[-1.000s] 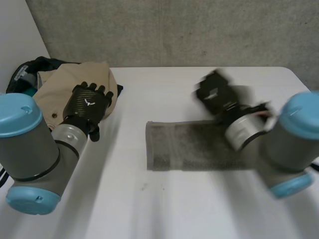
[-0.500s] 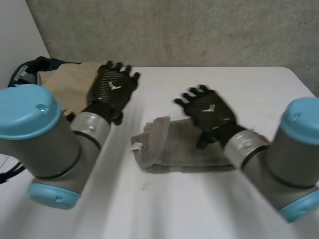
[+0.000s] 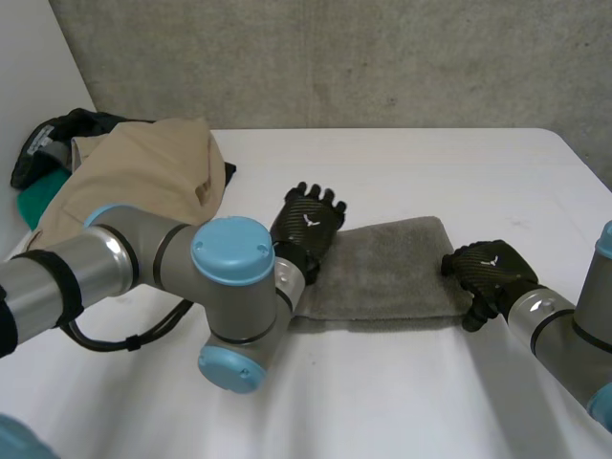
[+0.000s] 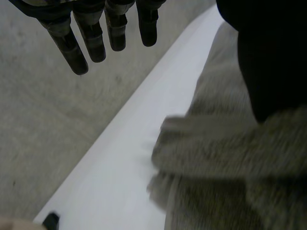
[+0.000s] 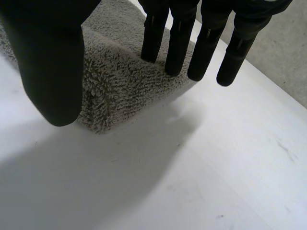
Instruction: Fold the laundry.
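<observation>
We find the left hand open, fingers straight and spread, moving above the left end of the grey towel at the centre of the frame. The right hand, centre right, is likewise open: its fingers are straight over the towel's right end, the thumb stands apart, and nothing is pinched. The towel lies folded on the white desk. A beige garment is heaped at upper left, well apart and not yet folded. Risk noted: near the left hand the layers sit loose and uneven, so a sideways press there could drag the upper layer and spoil the fold. With neither hand gripping, a push from one end may slide the whole towel across the desk
</observation>
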`<state>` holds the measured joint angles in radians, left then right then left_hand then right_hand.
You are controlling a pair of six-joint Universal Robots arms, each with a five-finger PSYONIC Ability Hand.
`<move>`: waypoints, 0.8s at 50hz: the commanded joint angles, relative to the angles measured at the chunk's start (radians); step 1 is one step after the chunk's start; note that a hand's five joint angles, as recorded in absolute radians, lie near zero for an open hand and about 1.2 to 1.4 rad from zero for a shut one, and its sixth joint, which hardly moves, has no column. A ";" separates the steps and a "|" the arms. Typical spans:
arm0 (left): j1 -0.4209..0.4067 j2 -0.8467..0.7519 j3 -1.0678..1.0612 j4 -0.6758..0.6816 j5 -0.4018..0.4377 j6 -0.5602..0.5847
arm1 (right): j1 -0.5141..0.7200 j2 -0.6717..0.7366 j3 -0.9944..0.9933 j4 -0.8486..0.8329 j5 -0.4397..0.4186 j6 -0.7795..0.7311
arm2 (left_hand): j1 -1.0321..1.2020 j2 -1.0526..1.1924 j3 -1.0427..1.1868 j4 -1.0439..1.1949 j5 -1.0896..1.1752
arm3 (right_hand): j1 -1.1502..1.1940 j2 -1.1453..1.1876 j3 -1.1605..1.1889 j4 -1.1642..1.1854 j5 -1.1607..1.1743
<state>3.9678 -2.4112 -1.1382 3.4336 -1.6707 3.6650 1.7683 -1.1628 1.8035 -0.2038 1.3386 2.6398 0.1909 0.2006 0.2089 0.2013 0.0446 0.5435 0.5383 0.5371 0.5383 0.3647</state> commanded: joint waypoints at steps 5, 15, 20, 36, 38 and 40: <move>0.117 0.007 -0.061 -0.037 -0.179 0.153 | 0.010 -0.001 0.027 -0.055 0.001 -0.003 | 0.023 0.013 0.005 0.012 -0.006 | 0.425 0.430 0.431 0.430 0.429; 0.113 0.168 -0.149 -0.031 -0.133 0.118 | -0.003 -0.004 0.030 -0.069 0.040 -0.035 | 0.005 -0.005 -0.013 -0.005 -0.023 | 0.853 0.858 0.859 0.858 0.857; 0.113 0.204 -0.178 -0.043 -0.136 0.116 | -0.004 -0.026 0.033 -0.054 0.083 -0.076 | 0.005 -0.005 -0.013 -0.005 -0.023 | 0.853 0.858 0.859 0.858 0.857; 0.103 0.437 -0.322 -0.040 -0.126 0.049 | 0.252 -0.132 -0.093 -0.085 0.114 -0.494 | -0.007 -0.016 -0.025 -0.017 -0.035 | 0.853 0.858 0.859 0.858 0.857; 0.100 0.442 -0.328 -0.040 -0.126 0.035 | 0.345 -0.118 -0.113 -0.101 0.094 -0.500 | -0.007 -0.016 -0.025 -0.017 -0.035 | 0.853 0.858 0.859 0.858 0.857; 0.097 0.443 -0.337 -0.040 -0.126 0.023 | 0.450 -0.071 -0.125 -0.127 0.062 -0.506 | -0.007 -0.016 -0.025 -0.017 -0.035 | 0.853 0.858 0.859 0.858 0.857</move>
<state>4.0734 -1.9846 -1.4578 3.3931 -1.7965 3.7288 1.9572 -1.2950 1.7345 -0.2808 1.4602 2.1651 0.1909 0.2005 0.2089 0.2013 0.0446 1.0435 1.1716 1.1810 1.1950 1.0078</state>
